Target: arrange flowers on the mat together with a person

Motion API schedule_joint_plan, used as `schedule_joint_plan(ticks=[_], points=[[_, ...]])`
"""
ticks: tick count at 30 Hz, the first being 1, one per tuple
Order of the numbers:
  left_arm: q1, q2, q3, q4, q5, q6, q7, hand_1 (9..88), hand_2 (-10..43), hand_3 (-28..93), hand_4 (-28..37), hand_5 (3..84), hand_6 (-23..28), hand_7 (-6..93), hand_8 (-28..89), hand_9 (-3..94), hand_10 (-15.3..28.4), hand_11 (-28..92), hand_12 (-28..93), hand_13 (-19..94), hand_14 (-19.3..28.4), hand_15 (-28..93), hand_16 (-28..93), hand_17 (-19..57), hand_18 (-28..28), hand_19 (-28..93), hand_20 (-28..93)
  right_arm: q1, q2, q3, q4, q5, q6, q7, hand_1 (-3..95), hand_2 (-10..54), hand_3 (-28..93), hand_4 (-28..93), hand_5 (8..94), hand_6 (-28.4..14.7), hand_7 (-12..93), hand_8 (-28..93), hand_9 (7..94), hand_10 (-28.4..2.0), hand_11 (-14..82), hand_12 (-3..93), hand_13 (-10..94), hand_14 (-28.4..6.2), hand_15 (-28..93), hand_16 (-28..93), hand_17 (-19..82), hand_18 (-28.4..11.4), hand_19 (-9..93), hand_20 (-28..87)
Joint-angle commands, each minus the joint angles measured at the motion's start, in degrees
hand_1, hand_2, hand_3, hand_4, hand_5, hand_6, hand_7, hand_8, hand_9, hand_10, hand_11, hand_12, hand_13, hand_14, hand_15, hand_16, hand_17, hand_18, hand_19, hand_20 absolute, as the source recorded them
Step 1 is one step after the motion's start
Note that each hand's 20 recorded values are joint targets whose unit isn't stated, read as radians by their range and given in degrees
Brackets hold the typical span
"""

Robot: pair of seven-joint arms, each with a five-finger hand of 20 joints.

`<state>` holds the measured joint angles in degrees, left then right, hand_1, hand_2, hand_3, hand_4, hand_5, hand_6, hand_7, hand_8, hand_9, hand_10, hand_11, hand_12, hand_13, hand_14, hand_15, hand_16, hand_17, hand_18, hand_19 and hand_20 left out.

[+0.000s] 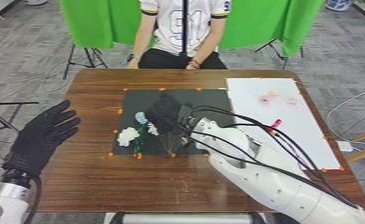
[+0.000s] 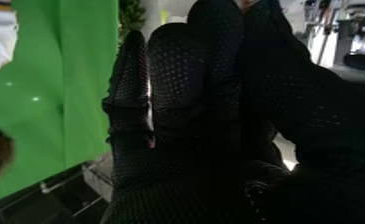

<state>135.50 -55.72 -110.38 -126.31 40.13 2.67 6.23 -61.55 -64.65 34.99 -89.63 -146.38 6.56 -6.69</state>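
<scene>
Flowers (image 1: pixel 128 136) lie on the dark mat (image 1: pixel 141 102), green cloth (image 1: pixel 103 25) beyond.

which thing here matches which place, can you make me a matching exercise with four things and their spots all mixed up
Things
1. left hand
2. right hand
3. white flower
4. white sheet

Places
A. lying on the right side of the table
B. on the left part of the dark mat
C. at the table's left edge
D. over the middle of the dark mat

Right pairs: 1-C, 2-D, 3-B, 4-A
</scene>
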Motion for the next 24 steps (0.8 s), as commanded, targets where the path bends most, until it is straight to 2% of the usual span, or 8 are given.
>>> schedule_joint_plan(ticks=[1,7,15,19,24], points=[[-0.2,0.15,0.68,0.51,-0.16,0.49,-0.67,25.8,-2.2,69,-24.8,33.0,4.5,15.6,-8,28.2,12.4,17,20,22,15.0,26,4,-8.1,22.9,45,12,2.2,-2.7,-1.9,2.5,-1.8,1.3,2.6,51.2,-9.5,77,-28,67.3,4.3,50,-1,82.0,-5.1,24.0,53.7,71,-4.2,61,37,29,-15.2,67,43],[-0.6,0.34,0.82,0.71,-0.19,0.34,-0.83,25.7,-2.4,69,-24.7,33.0,4.5,15.5,-8,28.3,12.3,17,20,22,15.0,26,4,-8.1,22.9,45,12,2.6,-3.6,-2.1,3.8,-3.4,1.7,4.7,51.2,-9.5,77,-28,67.0,4.3,50,-1,81.8,-5.1,24.0,53.9,70,-4.5,61,37,29,-15.2,67,43],[-0.4,0.36,0.46,0.57,-0.10,0.43,-1.15,25.8,-2.3,69,-24.8,33.0,4.5,15.5,-8,28.3,12.2,17,20,22,15.1,26,4,-8.0,22.9,45,12,2.0,-3.3,-0.9,3.7,-4.1,-2.2,4.9,48.8,-9.5,75,-28,63.3,4.6,48,-2,78.9,-5.1,21.9,53.3,68,-4.6,61,36,27,-15.1,66,43],[-0.7,0.50,0.54,0.69,-0.13,0.42,-1.09,25.9,-2.4,69,-24.7,33.0,4.5,15.5,-8,28.3,12.3,17,20,22,15.0,26,4,-8.0,22.9,45,12,1.6,-3.6,0.0,3.8,-4.7,-3.2,4.9,45.6,-9.5,76,-28,60.8,4.0,46,-2,76.3,-5.8,20.8,53.2,66,-5.1,63,32,26,-15.4,65,44],[-1.0,0.57,0.62,0.75,-0.16,0.62,-0.98,25.9,-2.4,69,-24.7,33.0,4.5,15.5,-8,28.3,12.4,17,20,22,15.1,26,4,-8.1,22.9,45,12,1.9,-3.6,0.4,3.8,-4.3,-3.5,5.3,43.9,-9.5,76,-28,59.4,3.3,45,-2,73.7,-6.4,24.8,49.3,64,-5.5,63,30,25,-15.8,65,44]])
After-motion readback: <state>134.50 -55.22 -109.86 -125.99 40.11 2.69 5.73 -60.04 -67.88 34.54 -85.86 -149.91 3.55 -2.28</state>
